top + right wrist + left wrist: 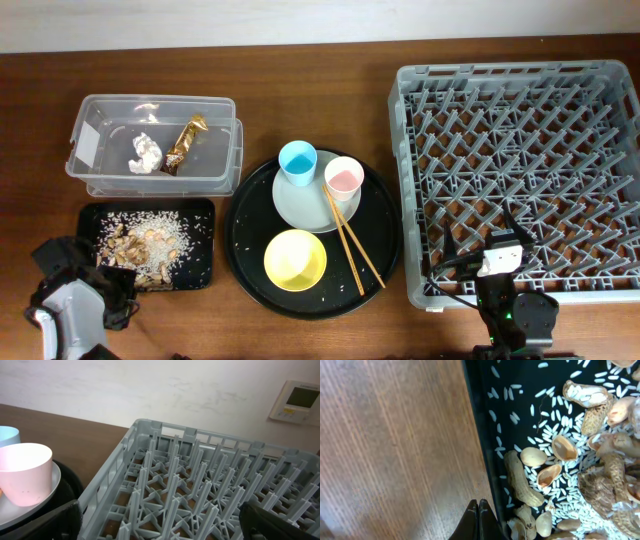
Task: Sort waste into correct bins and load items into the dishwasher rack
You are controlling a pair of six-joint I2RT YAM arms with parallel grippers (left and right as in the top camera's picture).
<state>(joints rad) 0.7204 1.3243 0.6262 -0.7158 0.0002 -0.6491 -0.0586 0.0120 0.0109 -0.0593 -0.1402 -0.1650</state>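
the shut, empty left hand (478, 506) sits at the near-left edge of the black tray (205, 212), where a bump could spill scraps (522, 485) and rice (555, 435) onto the table (300, 60), while the wide-open, empty right hand (160, 507) over the near edge of the rack (412, 180) could snag its pegs (172, 485).

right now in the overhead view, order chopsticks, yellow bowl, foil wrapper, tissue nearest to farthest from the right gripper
From the right gripper, at the rack front edge:
1. chopsticks, right side of the round black tray
2. yellow bowl, front of that tray
3. foil wrapper, in the clear tub, far left
4. tissue, same tub, left of the wrapper
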